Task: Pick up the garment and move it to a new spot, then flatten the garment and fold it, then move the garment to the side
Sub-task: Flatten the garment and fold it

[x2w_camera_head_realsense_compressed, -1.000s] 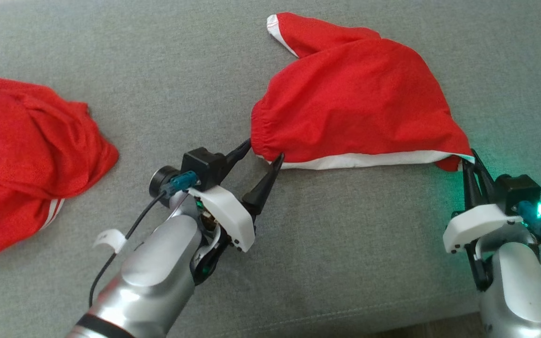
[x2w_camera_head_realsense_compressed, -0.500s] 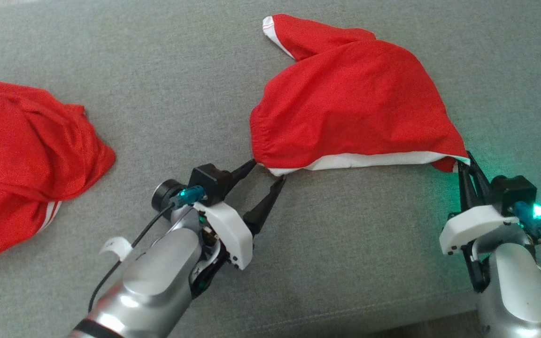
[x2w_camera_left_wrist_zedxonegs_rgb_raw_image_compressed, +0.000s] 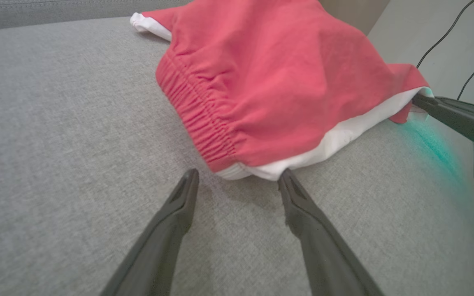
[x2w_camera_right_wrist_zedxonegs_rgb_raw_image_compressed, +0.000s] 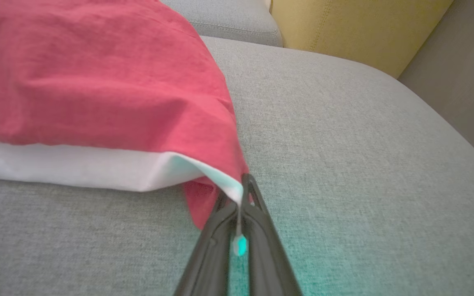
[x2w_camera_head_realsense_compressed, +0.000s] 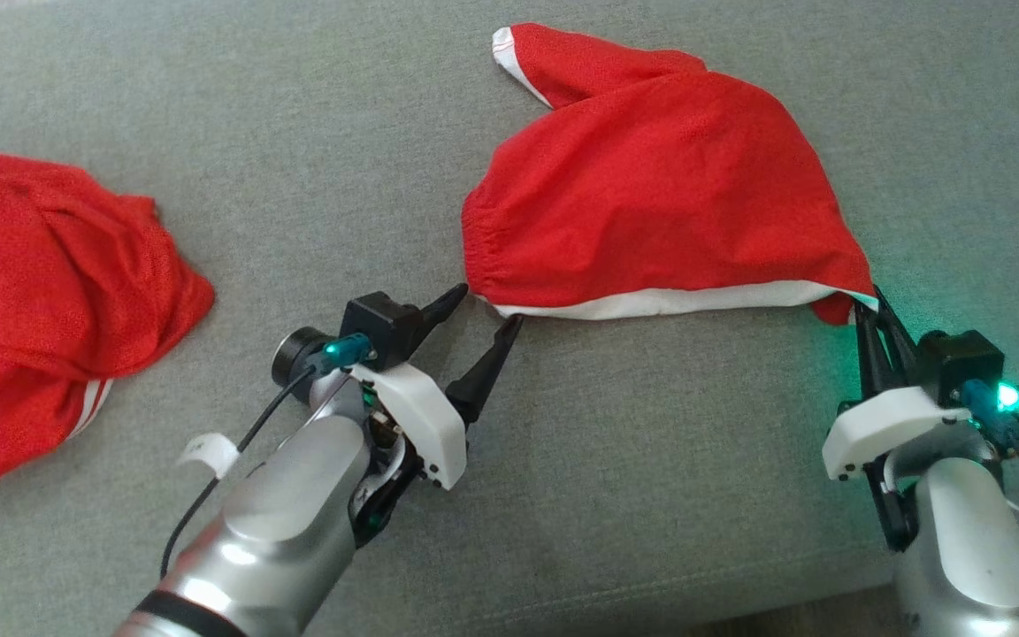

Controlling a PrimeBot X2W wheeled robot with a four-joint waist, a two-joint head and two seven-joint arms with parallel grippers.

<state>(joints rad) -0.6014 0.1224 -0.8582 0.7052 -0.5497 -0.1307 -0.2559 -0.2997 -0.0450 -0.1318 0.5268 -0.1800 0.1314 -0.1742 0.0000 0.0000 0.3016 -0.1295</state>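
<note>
— Your left gripper [x2w_camera_head_realsense_compressed: 487, 305] has dipped a little. A second ago its fingers straddled the waistband corner of the shorts [x2w_camera_head_realsense_compressed: 660, 203]; now they stand wide, tips just short of the cloth, holding nothing.

— And the right?

— Your right gripper [x2w_camera_head_realsense_compressed: 868, 305] hasn't let go. Its fingers are pinched tight on the hem corner at 4 o'clock, and the wrist view shows the white lining caught between them.

— Where are the shorts now?

— On the sofa [x2w_camera_head_realsense_compressed: 297, 133] at about 1 o'clock, in much the same place as before. They're bunched, one leg pointing to 10 and the white lining showing along the near edge. The red heap [x2w_camera_head_realsense_compressed: 41, 292] lies well apart at 9 o'clock.

— So what does that mean for you?

— You hold one corner only, so I judge the flattening isn't done. You probably need the left fingers back on the waistband corner before you can stretch the cloth. Pull with the right alone and it may just drag and bunch more.
</note>
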